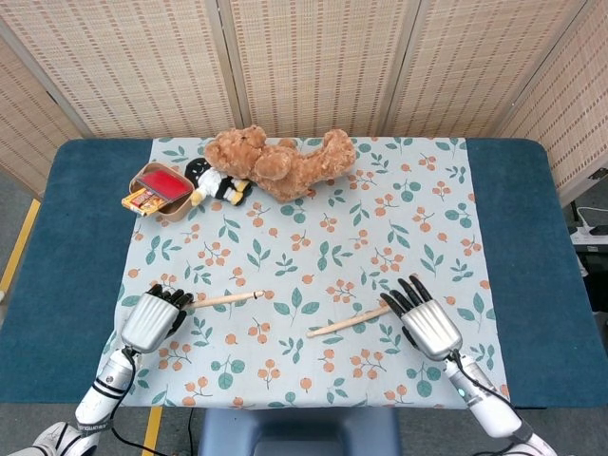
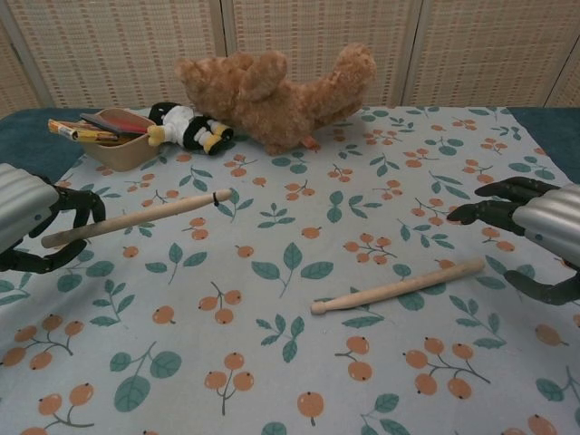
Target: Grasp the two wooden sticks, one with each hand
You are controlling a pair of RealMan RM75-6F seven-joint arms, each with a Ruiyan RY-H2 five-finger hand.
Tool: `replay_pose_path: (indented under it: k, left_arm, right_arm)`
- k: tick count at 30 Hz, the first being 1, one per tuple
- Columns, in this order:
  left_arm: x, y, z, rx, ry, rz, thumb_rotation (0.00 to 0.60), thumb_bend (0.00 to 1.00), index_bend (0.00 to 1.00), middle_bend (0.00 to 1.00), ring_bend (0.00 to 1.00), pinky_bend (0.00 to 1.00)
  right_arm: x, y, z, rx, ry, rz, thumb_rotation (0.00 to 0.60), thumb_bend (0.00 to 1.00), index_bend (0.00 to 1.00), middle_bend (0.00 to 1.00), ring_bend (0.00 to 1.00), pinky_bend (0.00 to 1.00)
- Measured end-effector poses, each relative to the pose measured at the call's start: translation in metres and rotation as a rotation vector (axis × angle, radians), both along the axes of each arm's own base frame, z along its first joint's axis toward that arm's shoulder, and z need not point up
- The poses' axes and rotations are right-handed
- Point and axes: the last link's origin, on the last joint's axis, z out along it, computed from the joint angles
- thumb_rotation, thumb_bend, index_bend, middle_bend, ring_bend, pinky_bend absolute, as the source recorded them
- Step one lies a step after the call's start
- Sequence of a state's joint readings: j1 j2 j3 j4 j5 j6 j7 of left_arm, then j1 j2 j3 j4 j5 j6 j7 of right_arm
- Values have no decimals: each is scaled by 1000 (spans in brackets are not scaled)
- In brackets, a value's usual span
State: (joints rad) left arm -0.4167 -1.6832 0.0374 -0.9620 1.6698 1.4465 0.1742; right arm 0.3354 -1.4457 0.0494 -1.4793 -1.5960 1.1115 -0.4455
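Note:
My left hand (image 1: 152,317) (image 2: 27,227) grips one wooden stick (image 1: 228,298) (image 2: 136,218) by its left end and holds it lifted off the cloth, tip pointing right. The second wooden stick (image 1: 350,321) (image 2: 399,285) lies flat on the floral cloth near the front middle. Over that stick's right end hovers my right hand (image 1: 426,321) (image 2: 535,227), fingers spread and curved, holding nothing. In the chest view its fingers stand a little above and to the right of the stick.
A brown teddy bear (image 1: 281,161) lies at the back of the floral cloth (image 1: 313,247), with a small penguin toy (image 1: 217,182) and a tan tray of small items (image 1: 157,190) to its left. Blue table (image 1: 66,228) borders the cloth on both sides.

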Motion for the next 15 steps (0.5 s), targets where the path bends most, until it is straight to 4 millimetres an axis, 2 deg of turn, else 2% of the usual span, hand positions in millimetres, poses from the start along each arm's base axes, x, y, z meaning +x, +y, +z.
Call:
replay_pose_path:
  k: [3, 9, 15]
  left_arm:
    - [-2, 0, 4, 5, -7, 6, 600, 542, 803, 877, 720, 543]
    - [-6, 2, 7, 7, -13, 15, 600, 541, 802, 877, 720, 543]
    - [-7, 2, 8, 7, -15, 11, 600, 541, 802, 876, 720, 543]
  right_arm:
    - [2, -5, -7, 5, 21, 8, 600, 400, 166, 200, 0, 0]
    - [8, -15, -39, 41, 77, 14, 600, 400, 202, 231, 0, 0]
    - [7, -20, -53, 52, 101, 4, 600, 400, 222, 251, 0, 0]
